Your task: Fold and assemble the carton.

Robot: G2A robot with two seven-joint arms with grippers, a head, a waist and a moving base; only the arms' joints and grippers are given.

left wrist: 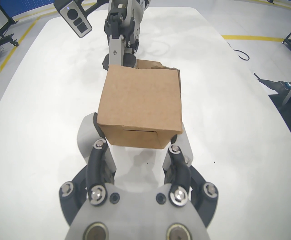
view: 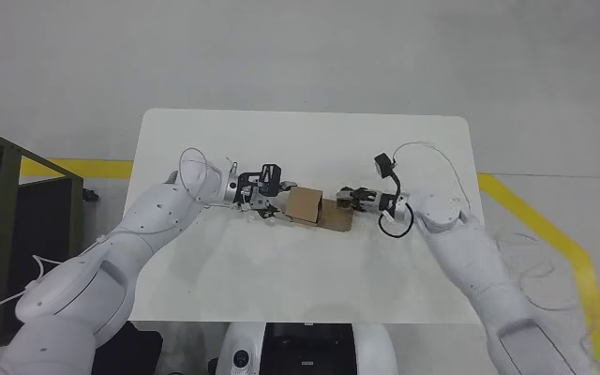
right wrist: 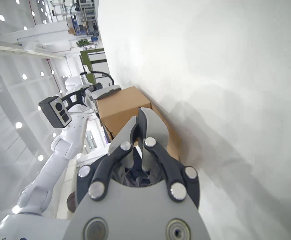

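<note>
Surface (view: 281,281) centre: clamping carton (view: 305,203) end with left claw (left wrist: 138,130), pinching flap (left wrist: 145,64) with right claw (right wrist: 138,118). Risk: flap tear under uneven pull.

Smooth white shells clad the left arm (view: 141,234) and the right arm (view: 469,255). Each wrist carries a grey-faced camera module (left wrist: 76,17) with black lenses, mounted on a black bracket. The left gripper (left wrist: 138,136) and right gripper (right wrist: 139,119) have the same build: a pale grey metal palm, curved black linkages pinned with round silver screws (left wrist: 97,190), and silver fingers (left wrist: 85,134) lined with black pads. Thin white cables (view: 427,143) loop off the wrists.
</note>
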